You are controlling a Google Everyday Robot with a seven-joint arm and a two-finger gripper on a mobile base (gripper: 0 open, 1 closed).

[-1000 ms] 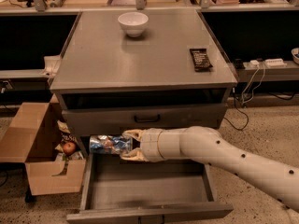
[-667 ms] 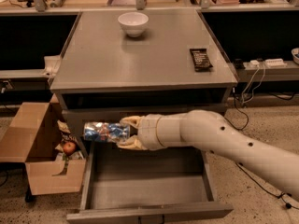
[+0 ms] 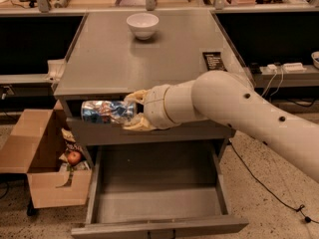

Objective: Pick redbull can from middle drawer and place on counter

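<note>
My gripper (image 3: 133,110) is shut on the redbull can (image 3: 105,111), a slim blue-and-silver can held lying sideways. The can hangs in the air in front of the cabinet's upper drawer front, just below the front edge of the counter (image 3: 144,59). The middle drawer (image 3: 158,203) stands pulled out below, its grey floor bare. My white arm reaches in from the right.
A white bowl (image 3: 142,25) sits at the back of the counter. A dark flat snack bar (image 3: 214,61) lies near its right edge. An open cardboard box (image 3: 42,158) with an apple and wrappers stands on the floor to the left. Cables run at right.
My gripper has lifted the can up out of the drawer, from drawer-opening height to just under the counter's front edge, and shifted slightly left.
</note>
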